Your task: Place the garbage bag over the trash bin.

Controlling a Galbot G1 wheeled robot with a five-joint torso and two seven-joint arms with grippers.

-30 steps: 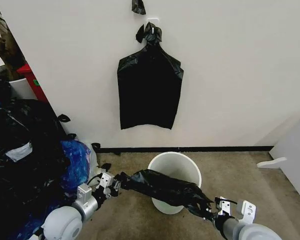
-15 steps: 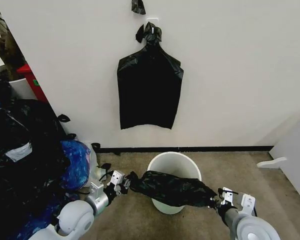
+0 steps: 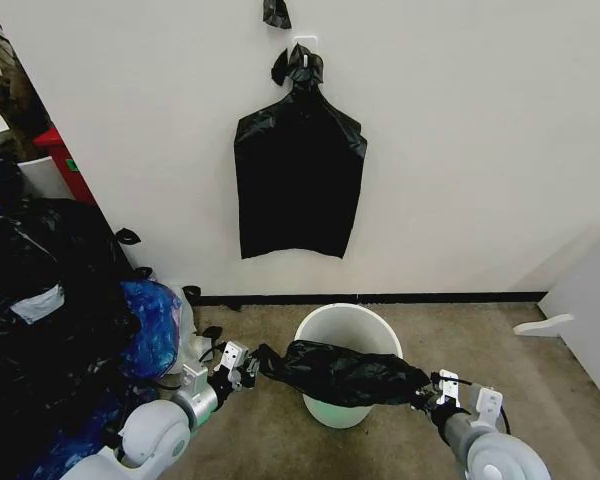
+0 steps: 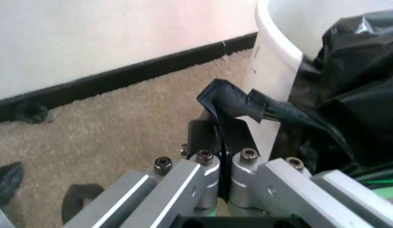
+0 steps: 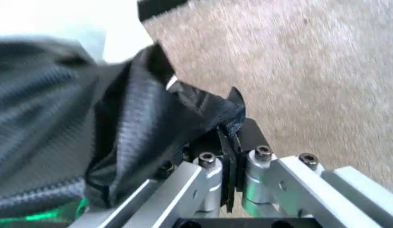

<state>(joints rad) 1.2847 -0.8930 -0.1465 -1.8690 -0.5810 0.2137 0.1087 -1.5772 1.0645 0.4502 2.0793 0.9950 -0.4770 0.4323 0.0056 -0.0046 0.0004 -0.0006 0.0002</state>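
Note:
The garbage bag (image 3: 342,372), glossy black and crumpled, stretches across the near side of the trash bin (image 3: 348,327), a round white bucket on the carpet by the wall. My left gripper (image 3: 247,366) is shut on the bag's left end, just left of the bin. In the left wrist view that gripper (image 4: 217,138) pinches a fold of the garbage bag (image 4: 348,118) beside the bin's white wall (image 4: 272,66). My right gripper (image 3: 430,392) is shut on the bag's right end, at the bin's right. The right wrist view shows it (image 5: 227,137) clamped on the garbage bag (image 5: 114,118).
A bunch of flat black bags (image 3: 298,180) hangs on the wall above the bin. Stuffed black sacks (image 3: 40,320) and a blue plastic bag (image 3: 152,325) crowd the left. A white panel (image 3: 590,310) stands at the right. Bare carpet (image 3: 480,340) lies right of the bin.
Both grippers have carried the bag toward the wall, so it now lies more level across the bin's near rim. The right gripper sank slightly.

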